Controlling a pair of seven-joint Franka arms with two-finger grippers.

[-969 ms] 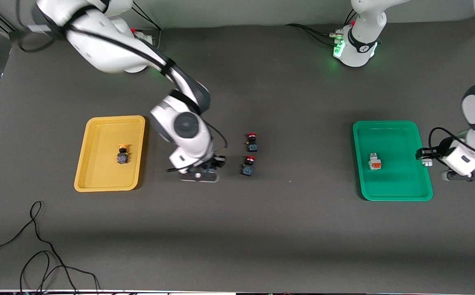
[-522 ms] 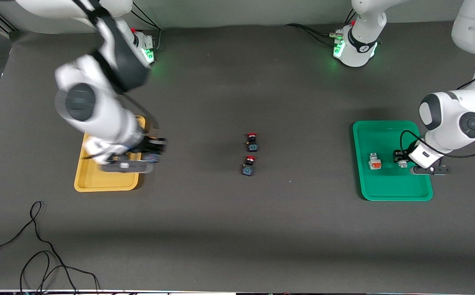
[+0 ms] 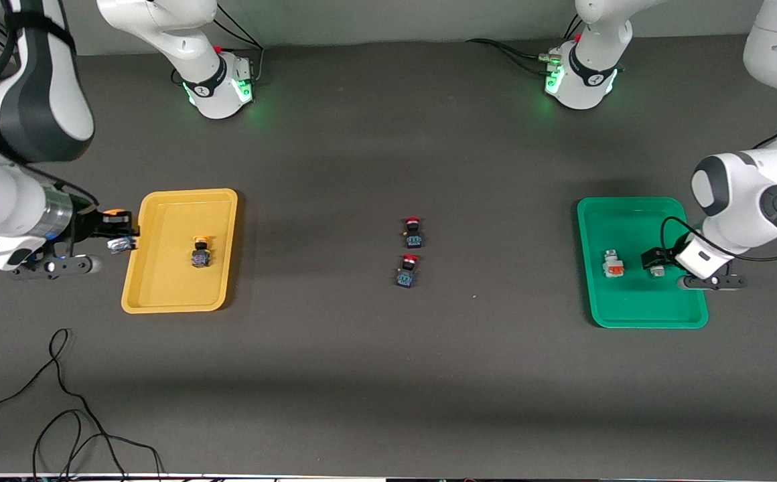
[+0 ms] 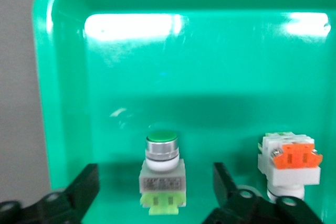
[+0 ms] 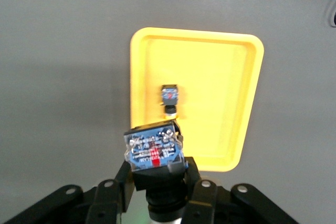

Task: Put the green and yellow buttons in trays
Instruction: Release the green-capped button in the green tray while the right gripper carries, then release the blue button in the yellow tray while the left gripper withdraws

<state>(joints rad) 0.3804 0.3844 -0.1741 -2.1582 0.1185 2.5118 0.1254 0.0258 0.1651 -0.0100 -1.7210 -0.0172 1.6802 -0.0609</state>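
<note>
Front view: the right gripper [image 3: 115, 231] has swung from over the yellow tray [image 3: 161, 294] to just off its edge at the right arm's end, its fingers clamped on a yellow-capped button [image 5: 155, 153] held above the tabletop [image 3: 388, 375]; the left gripper [image 3: 656, 262] has edged slightly across the green tray [image 3: 650, 314], fingers spread either side of a green-capped button [image 4: 161, 174] lying on its side on the tray floor, beside the orange-faced white button [image 3: 613, 264]; the tabletop is dark grey, cables [image 3: 60, 415] trailing at its near edge; another yellow button [image 3: 200, 251] lies in the yellow tray, long axis running toward the bases; two red-capped buttons [image 3: 410, 251] sit mid-table.
</note>
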